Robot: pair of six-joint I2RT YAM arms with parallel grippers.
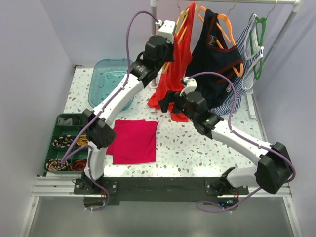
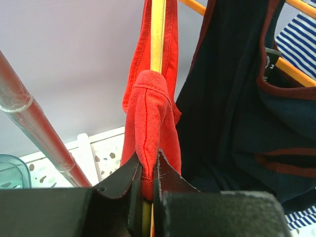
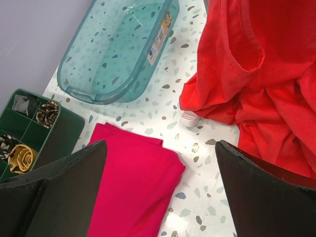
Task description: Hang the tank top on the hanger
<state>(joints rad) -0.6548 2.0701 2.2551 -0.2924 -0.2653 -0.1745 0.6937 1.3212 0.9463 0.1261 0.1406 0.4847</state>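
The red-orange tank top [image 1: 178, 64] hangs from the rail at the back, and its lower part lies crumpled on the table [image 3: 266, 94]. The thin pale yellow-orange hanger [image 2: 157, 34] runs up through its strap. My left gripper [image 1: 167, 30] is raised by the rail and is shut on a fold of the tank top's strap [image 2: 148, 113], with the hanger's arm between the jaws. My right gripper [image 3: 160, 192] is open and empty above the table, right by the tank top's lower part.
A navy top with red trim [image 1: 216, 54] on a bright orange hanger and a striped top [image 1: 247, 54] on a green hanger hang to the right. A folded magenta cloth [image 1: 133, 140], a teal tub [image 1: 109, 81] and a green compartment tray [image 1: 61, 143] are on the table.
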